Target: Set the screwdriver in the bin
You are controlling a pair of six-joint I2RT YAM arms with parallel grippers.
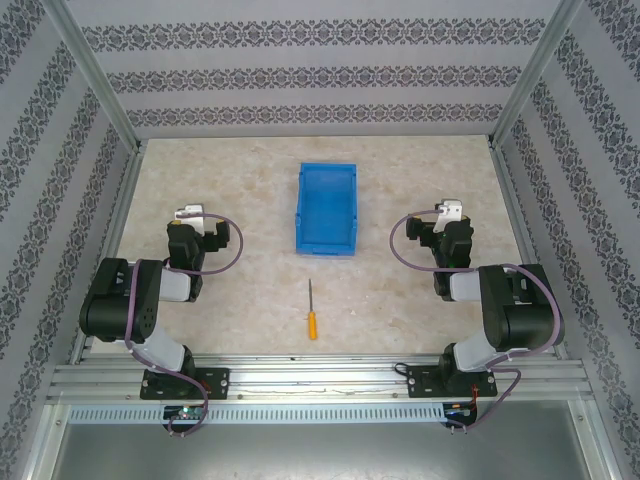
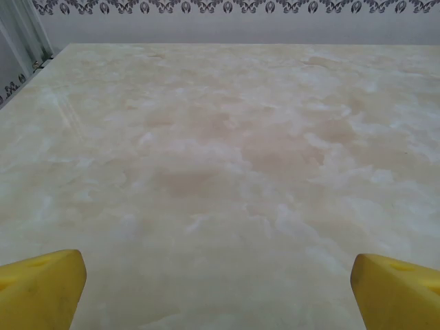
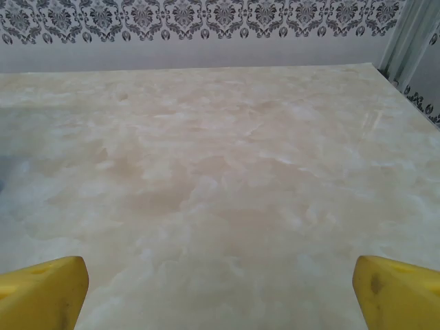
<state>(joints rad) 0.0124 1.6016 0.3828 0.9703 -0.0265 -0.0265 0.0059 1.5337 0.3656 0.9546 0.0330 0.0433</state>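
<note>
Here, the small slim screwdriver [image 1: 312, 312] with an orange handle and thin dark metal shaft lies flat on the pale, marbled beige tabletop [image 1: 400, 300]. It is near the front edge, roughly midway between the 2 arm bases. Its handle points toward the near edge and its shaft tip points away, toward the rectangular bright blue plastic bin [image 1: 327, 208]. The bin sits farther back on the table, about centred, with its long sides running front to back. The screwdriver lies apart from it, in front of its near wall and slightly left of the bin's middle line.

The 2 black arms [image 1: 130, 300] are folded up, 1 on each side of the bin, well apart from both the screwdriver and the bin.

In the left wrist view, the left gripper [image 2: 220, 275] hangs over the marbled surface with its 2 yellow fingers [image 2: 41, 289] spread wide at the bottom corners, bare tabletop between them. The right wrist view shows the right gripper [image 3: 220, 278] the same way, its yellow fingers [image 3: 399, 292] far apart above the table.

Grey wallpaper [image 1: 300, 80] with dark ornamental bands lines the walls around the table, with aluminium frame posts [image 1: 90, 70] at the corners.
</note>
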